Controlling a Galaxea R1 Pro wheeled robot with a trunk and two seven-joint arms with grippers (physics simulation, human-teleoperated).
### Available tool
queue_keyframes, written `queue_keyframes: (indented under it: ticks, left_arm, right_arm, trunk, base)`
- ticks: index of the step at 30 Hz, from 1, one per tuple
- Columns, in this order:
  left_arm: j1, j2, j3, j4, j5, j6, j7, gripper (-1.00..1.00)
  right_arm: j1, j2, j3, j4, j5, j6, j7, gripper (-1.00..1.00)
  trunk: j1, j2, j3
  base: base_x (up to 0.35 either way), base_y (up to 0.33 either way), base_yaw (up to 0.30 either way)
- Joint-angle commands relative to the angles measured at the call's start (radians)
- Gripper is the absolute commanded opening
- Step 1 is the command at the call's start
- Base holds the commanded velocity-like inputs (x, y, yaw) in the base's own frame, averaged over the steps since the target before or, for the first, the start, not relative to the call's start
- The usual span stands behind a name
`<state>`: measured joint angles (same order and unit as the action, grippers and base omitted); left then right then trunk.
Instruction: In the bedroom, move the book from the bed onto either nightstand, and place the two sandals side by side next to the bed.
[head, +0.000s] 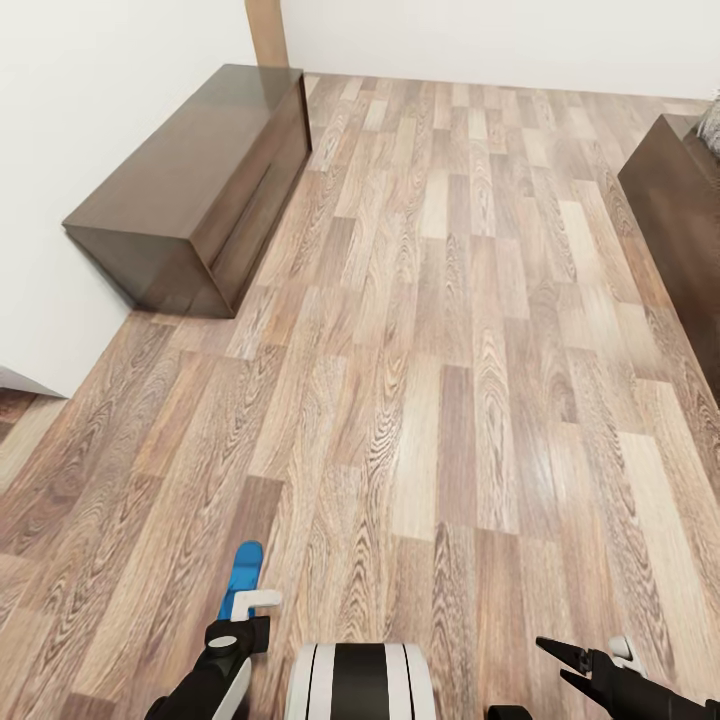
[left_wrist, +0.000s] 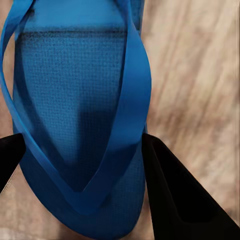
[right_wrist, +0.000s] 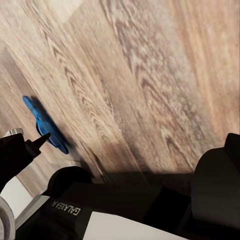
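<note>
One bright blue sandal (head: 245, 572) sticks out forward from my left gripper (head: 243, 612) at the bottom left of the head view. In the left wrist view the sandal (left_wrist: 75, 85) lies sole-up-close between the two black fingers (left_wrist: 170, 190), which press on its sides, so the gripper is shut on it. The right wrist view shows the same sandal (right_wrist: 44, 124) edge-on, held above the plank floor. My right gripper (head: 556, 660) hangs open at the bottom right with nothing in it. The other sandal, the book and the nightstands are out of view.
A long low dark cabinet (head: 190, 200) stands against the white wall at the left. A dark brown wooden piece (head: 680, 215) with a bit of grey fabric (head: 711, 125) on top runs along the right edge. Wood-plank floor (head: 450, 350) lies between them.
</note>
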<state>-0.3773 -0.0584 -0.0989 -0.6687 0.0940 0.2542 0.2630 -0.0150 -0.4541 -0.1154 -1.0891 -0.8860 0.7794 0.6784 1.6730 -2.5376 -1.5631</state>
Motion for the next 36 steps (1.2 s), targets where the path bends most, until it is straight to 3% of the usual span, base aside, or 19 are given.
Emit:
queue_keyframes:
  ticks: [1,18,22,27,29,33,36]
  left_arm:
    - [0.000,0.001,-0.005,-0.002,0.009,0.005,0.009,-1.00]
    - [0.000,0.003,-0.004,-0.022,0.011,0.008,0.006,-1.00]
    - [0.000,0.030,-0.003,-0.077,0.019,0.014,-0.020,-1.00]
    - [0.000,0.064,0.016,-0.135,0.023,0.039,-0.197,-1.00]
    - [0.000,0.093,0.080,-0.170,0.024,0.082,-0.341,-1.00]
    - [0.000,0.117,0.188,-0.182,0.020,0.105,-0.623,-1.00]
    - [0.000,0.126,0.217,-0.184,0.018,0.108,-0.712,-1.00]
  right_arm:
    - [0.000,0.000,-0.001,0.000,-0.002,0.006,0.001,1.00]
    - [0.000,0.000,-0.001,0.000,-0.002,0.006,0.001,1.00]
    - [0.000,0.000,-0.001,0.000,-0.002,0.006,0.001,1.00]
    - [0.000,0.000,-0.001,0.001,-0.002,0.006,0.001,1.00]
    - [0.000,0.000,-0.001,0.001,-0.002,0.006,0.001,1.00]
    - [0.000,0.000,-0.001,0.002,-0.002,0.005,0.001,1.00]
    - [0.000,0.000,-0.002,0.002,-0.001,0.005,0.000,1.00]
  trunk:
    - [-0.001,0.000,0.003]
    - [-0.008,0.004,0.069]
    - [-0.010,0.005,0.085]
    - [-0.012,0.006,0.104]
    - [-0.013,0.007,0.112]
    - [-0.015,0.008,0.127]
    - [-0.016,0.008,0.139]
  base:
    - [0.000,0.000,0.000]
    - [0.000,0.000,0.000]
    - [0.000,0.000,0.000]
    - [0.000,0.000,0.000]
    - [0.000,0.000,0.000]
    - [0.000,0.000,0.000]
    - [0.000,0.000,0.000]
